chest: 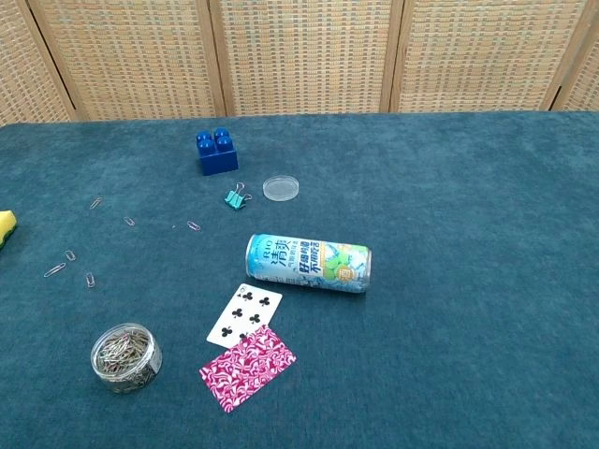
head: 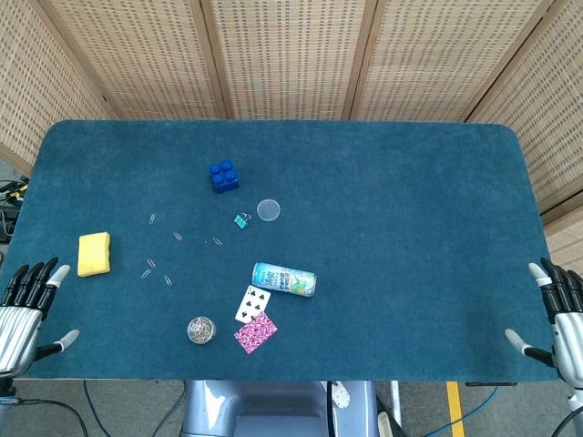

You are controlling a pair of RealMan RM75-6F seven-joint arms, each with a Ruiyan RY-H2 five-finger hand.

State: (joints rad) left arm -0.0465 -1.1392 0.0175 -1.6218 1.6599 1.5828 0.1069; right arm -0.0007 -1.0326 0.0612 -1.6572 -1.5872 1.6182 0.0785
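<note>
Metal-grey L hand [head: 25, 314]: lower left of head view, at table edge, fingers spread apart, holds nothing; not seen in chest view.
R hand [head: 557, 319]: lower right of head view, at table edge, fingers apart, holds nothing; well apart from all items.
Nearest to L hand: yellow sponge [head: 94, 253], soft-looking block w/ rounded corners, just above the hand, not touched.
Progress: judged from layout, nothing picked up yet; both hands idle at the near edge, every item lying loose on the cloth. All handling left to do.
Table [head: 410, 209]: dark teal felt-like cloth, matte, rounded far corners.
Loose clips [head: 150, 268]: thin wire paper clips scattered right of sponge, small, flat on cloth.
Clip jar [chest: 125, 356]: small round clear tub full of wire clips, no lid on, lower left of chest view.
Lid [chest: 282, 188]: clear flat disc, prob. plastic, right of blue brick, well apart from jar.
Cards: one face up, black clubs [chest: 244, 314]; one face down, pink patterned back [chest: 247, 367]; thin, glossy; corners overlapping or touching, can't tell which.
Can [chest: 308, 263]: slim drink can lying on its side, pale blue/green print, centre of frame, just above the cards.
Binder clip [chest: 236, 196]: small, teal body, wire handles.
Blue brick [chest: 216, 152]: hard plastic, studs on top, upper left of centre.
Backdrop: woven cane panels in wood frames.
</note>
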